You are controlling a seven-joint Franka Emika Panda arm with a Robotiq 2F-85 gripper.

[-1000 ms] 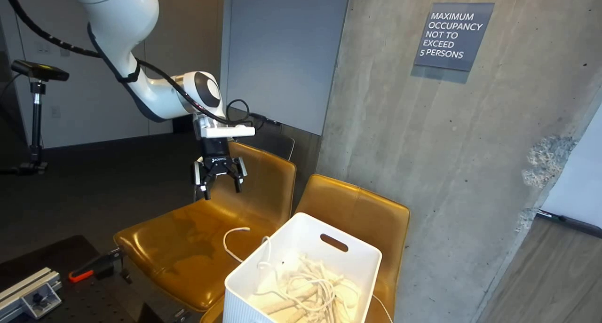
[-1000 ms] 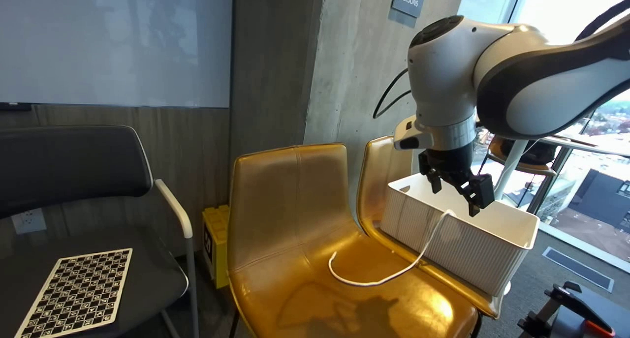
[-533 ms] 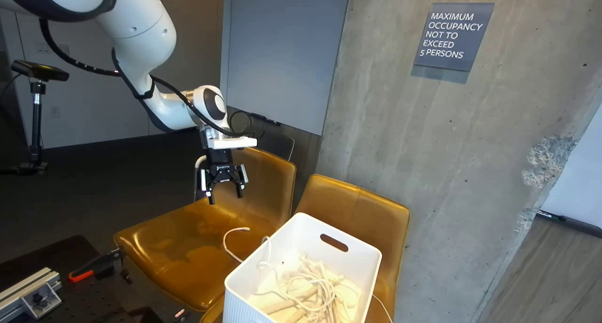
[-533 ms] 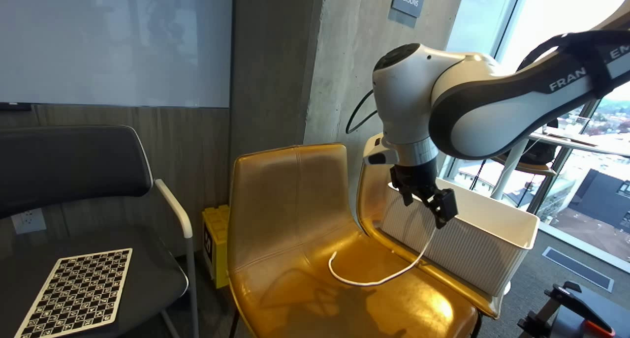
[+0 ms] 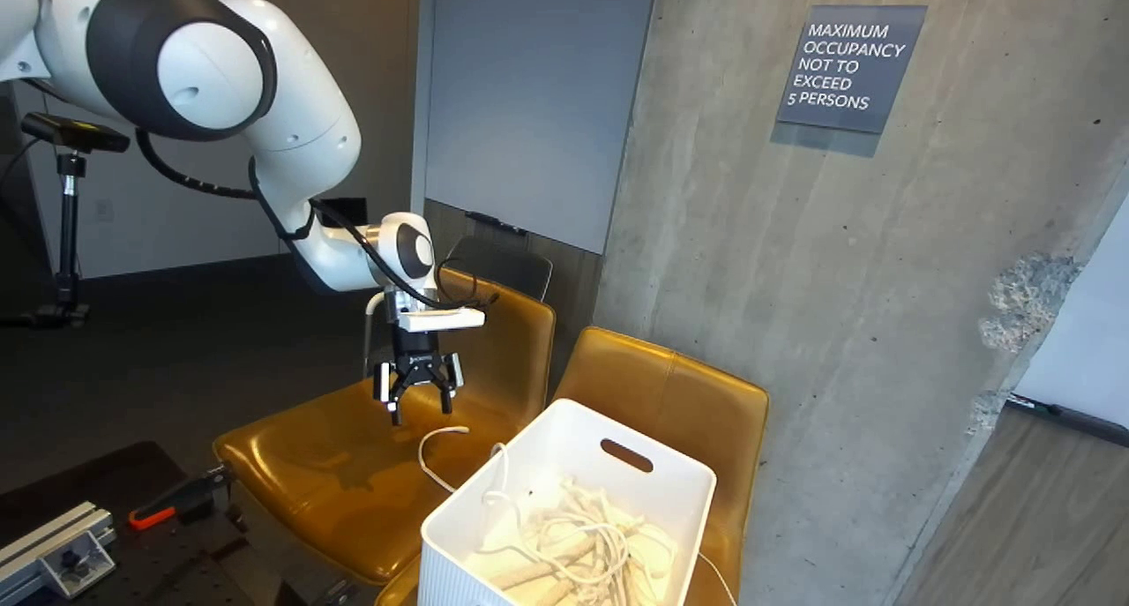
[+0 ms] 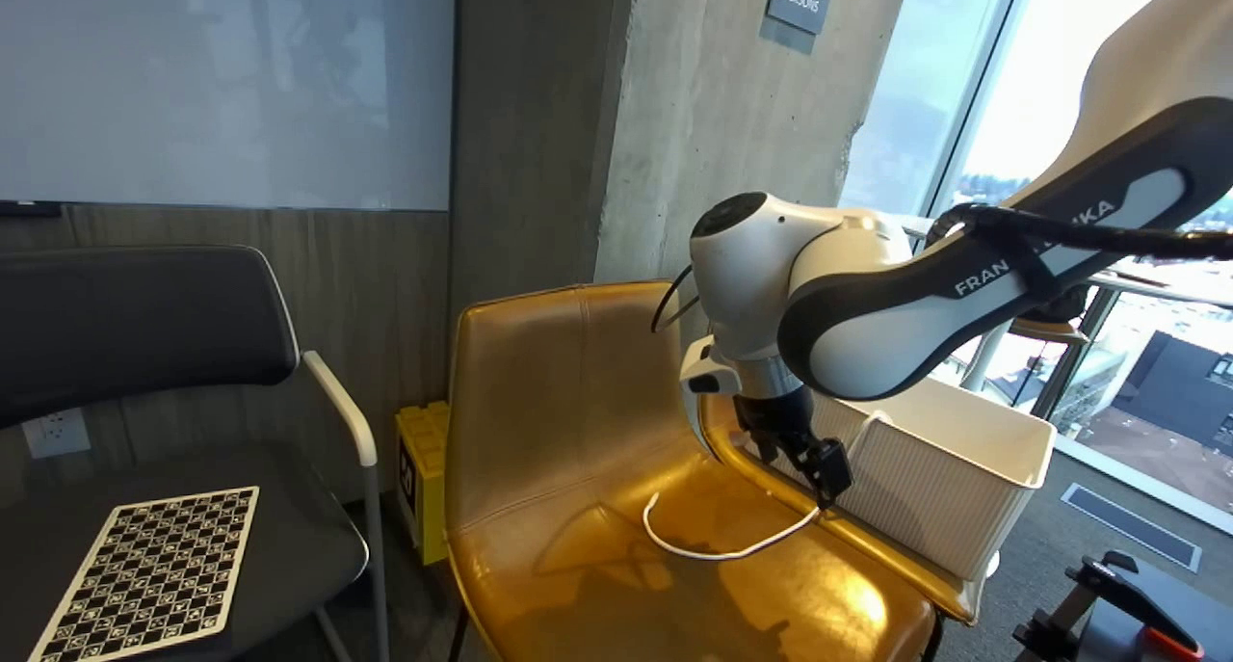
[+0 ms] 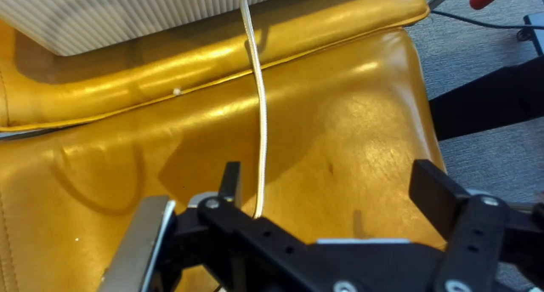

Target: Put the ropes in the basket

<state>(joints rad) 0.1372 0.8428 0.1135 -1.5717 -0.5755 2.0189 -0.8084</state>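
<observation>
The jaws stand spread apart, released, above a brown chair [image 6: 588, 440]. Beneath the jaws, a loose length of rope [image 7: 263, 134] lies on this chair and climbs over the rim of the basket [image 6: 934, 498], which stands beside the jaws on an adjoining chair [image 5: 670, 385]. Remaining ropes [image 5: 609, 544] lie tangled inside it.
</observation>
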